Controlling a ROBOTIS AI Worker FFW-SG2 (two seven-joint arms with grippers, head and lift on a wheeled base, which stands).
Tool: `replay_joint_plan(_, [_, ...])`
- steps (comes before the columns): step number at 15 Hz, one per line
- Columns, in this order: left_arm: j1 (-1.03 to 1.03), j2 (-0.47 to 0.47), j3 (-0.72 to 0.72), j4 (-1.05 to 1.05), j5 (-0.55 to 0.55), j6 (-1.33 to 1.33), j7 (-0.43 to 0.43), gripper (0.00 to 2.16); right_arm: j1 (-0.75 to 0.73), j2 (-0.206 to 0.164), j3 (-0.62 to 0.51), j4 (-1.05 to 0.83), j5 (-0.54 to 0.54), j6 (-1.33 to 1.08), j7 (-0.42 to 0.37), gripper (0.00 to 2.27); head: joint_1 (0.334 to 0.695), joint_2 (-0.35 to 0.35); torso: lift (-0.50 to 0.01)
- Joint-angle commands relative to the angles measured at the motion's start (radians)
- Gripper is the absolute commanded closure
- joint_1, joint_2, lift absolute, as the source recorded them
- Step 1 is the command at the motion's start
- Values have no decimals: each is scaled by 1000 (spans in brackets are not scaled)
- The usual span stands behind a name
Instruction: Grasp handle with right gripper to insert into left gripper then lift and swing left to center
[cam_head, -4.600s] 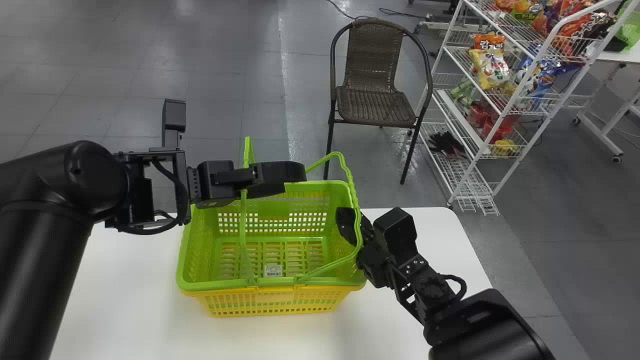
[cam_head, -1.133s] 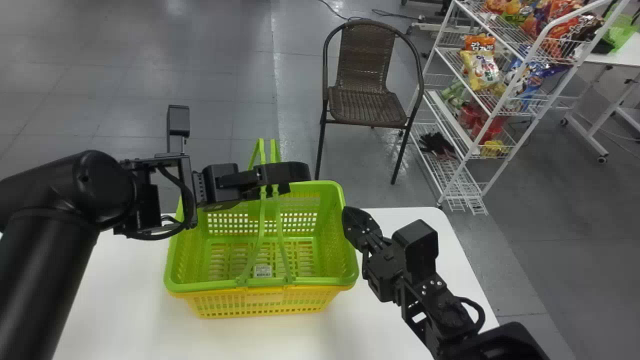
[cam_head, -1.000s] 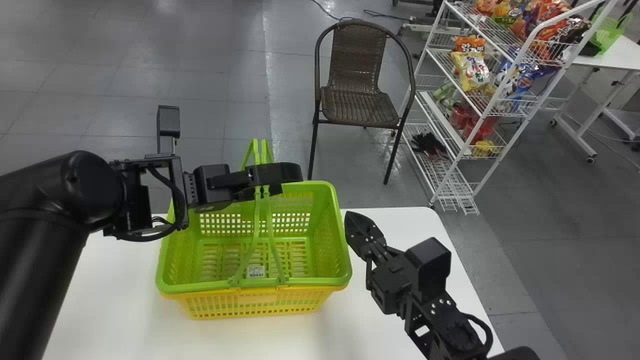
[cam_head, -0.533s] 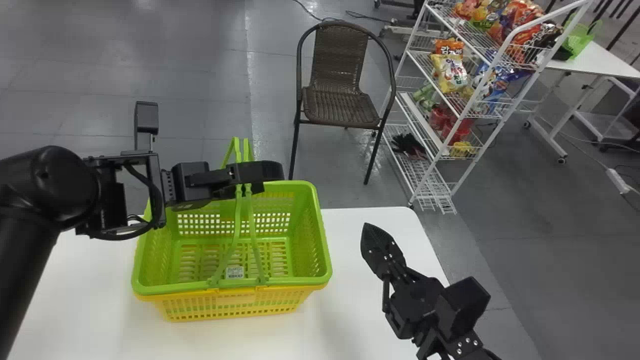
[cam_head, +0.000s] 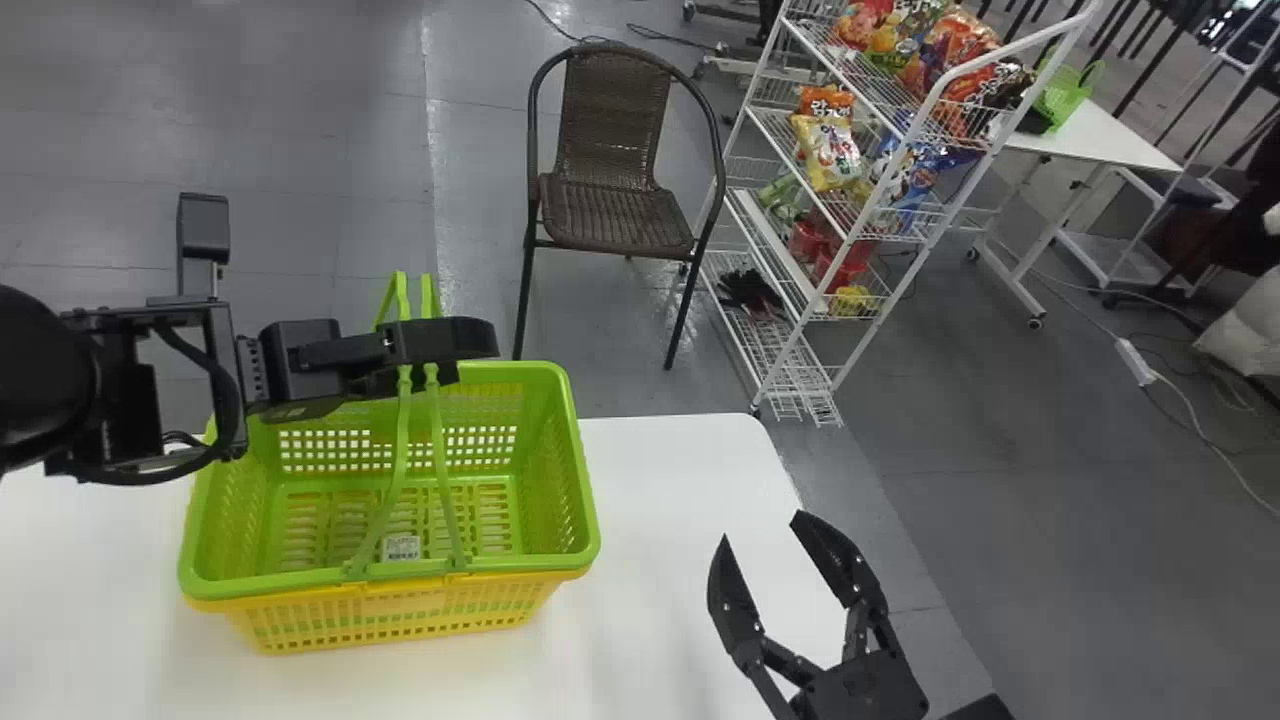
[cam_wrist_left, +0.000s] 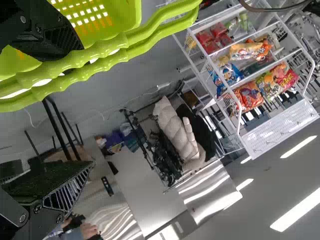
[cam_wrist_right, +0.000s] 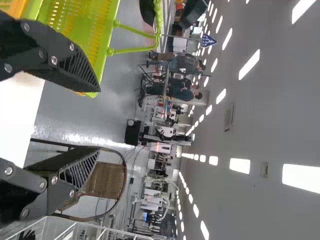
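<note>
Handles (cam_head: 402, 430) of the green basket (cam_head: 552, 480) stand close together between the parted fingers of the left gripper (cam_wrist_left: 86, 106), which comes in from nine o'clock, taking the robot's forward as twelve. Out at four o'clock from the basket, over the bench (cam_head: 660, 470), the right gripper (cam_head: 762, 530) gapes with nothing in it. Looks like the handover's done; next the left must clamp both handles, then lift and swing toward three.

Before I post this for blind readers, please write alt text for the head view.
A green basket nested in a yellow one on a white table, its two handles at the robot's left claw. The open right claw is at lower right; a wicker chair and snack rack stand behind.
</note>
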Motion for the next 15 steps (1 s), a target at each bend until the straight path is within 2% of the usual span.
replay_joint_plan(1, [-10,-3,3,-1,9,19,2,211,7,6,-12,63,-8,-62,0,167,695,-350,0])
replay_joint_plan(6, [-39,-3,15,-1,41,80,9,211,7,17,-31,130,-17,-117,14,167,695,-350,0])
replay_joint_plan(13, [-67,-2,41,56,159,111,2,208,7,20,-31,146,-20,-120,18,167,695,-350,0])
replay_joint_plan(15, [-73,-2,44,57,162,117,2,208,7,21,-31,146,-20,-120,18,167,695,-350,0])
